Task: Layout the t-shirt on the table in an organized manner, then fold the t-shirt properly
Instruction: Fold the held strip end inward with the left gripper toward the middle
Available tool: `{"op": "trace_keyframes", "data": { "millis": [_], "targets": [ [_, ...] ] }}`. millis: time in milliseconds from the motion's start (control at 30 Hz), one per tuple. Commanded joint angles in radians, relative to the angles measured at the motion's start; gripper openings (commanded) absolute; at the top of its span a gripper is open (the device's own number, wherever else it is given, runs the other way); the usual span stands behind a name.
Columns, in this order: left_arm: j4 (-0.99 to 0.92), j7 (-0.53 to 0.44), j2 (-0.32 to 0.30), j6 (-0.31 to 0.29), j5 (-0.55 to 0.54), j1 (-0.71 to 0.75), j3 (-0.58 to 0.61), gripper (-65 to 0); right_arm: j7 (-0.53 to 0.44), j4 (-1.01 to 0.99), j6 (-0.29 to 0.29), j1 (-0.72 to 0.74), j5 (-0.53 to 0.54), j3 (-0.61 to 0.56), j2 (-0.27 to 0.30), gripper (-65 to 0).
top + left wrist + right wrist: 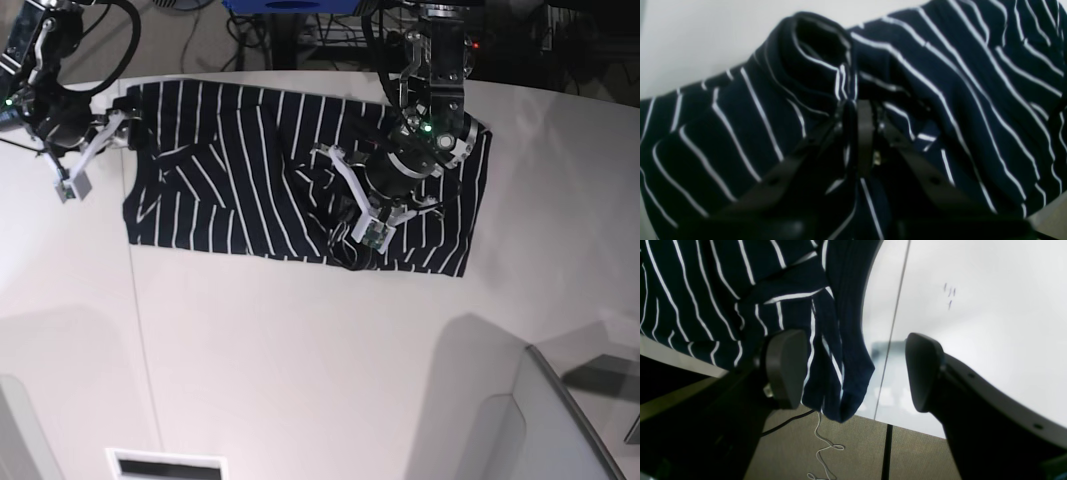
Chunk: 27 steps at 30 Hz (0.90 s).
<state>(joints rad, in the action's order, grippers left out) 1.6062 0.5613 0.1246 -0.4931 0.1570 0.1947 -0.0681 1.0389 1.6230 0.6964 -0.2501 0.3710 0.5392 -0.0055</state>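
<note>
The dark navy t-shirt [230,170] with thin white stripes lies spread across the far part of the white table [300,350]. My left gripper [338,205] sits over the shirt's right half. In the left wrist view it [857,110] is shut on a raised fold of the t-shirt [957,83]. My right gripper [100,150] is at the shirt's left edge. In the right wrist view it [855,371] is open, and a bunched edge of the t-shirt [840,350] hangs beside its left finger [786,370], over the table's edge [907,416].
Carpet floor [853,453] with a black cable and a white string lies below the table edge. A thin seam [893,316] runs across the tabletop. Dark equipment and cables [300,30] stand behind the table. A grey panel [570,410] is at the front right.
</note>
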Motion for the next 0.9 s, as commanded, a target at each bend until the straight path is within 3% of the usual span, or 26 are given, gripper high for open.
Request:
{"op": "trace_keyframes", "data": {
  "millis": [0,367,500,700,800,867],
  "targets": [
    [0.006,-0.024,-0.003,0.003,-0.01,-0.01,0.003,-65.0,-0.015,0.018,0.002,0.011,0.016,0.002,0.008,-21.3],
    [-0.004,-0.022,-0.016,0.0,-0.017,-0.025,0.004,-65.0,-0.009,0.016,0.002,0.018,0.016,0.002,0.008,-21.3],
    [-0.019,-0.02,-0.018,0.001,-0.012,-0.037,0.058,-65.0,-0.01,0.016,0.002,0.019,0.016,0.002,0.008,-21.2],
    [-0.033,-0.02,-0.033,0.001,-0.014,-0.056,0.164,-35.9,-0.009,0.016,0.002,0.019,0.016,0.002,0.008,-21.2],
    [-0.051,-0.02,-0.033,0.001,-0.012,-0.065,0.202,-27.5,-0.009,0.016,0.002,0.019,0.016,0.002,0.008,-21.2],
    [-0.048,-0.02,-0.038,0.001,-0.012,-0.073,0.222,-25.2,-0.009,0.016,0.002,0.019,0.016,0.002,0.008,-21.2]
  ]
}}
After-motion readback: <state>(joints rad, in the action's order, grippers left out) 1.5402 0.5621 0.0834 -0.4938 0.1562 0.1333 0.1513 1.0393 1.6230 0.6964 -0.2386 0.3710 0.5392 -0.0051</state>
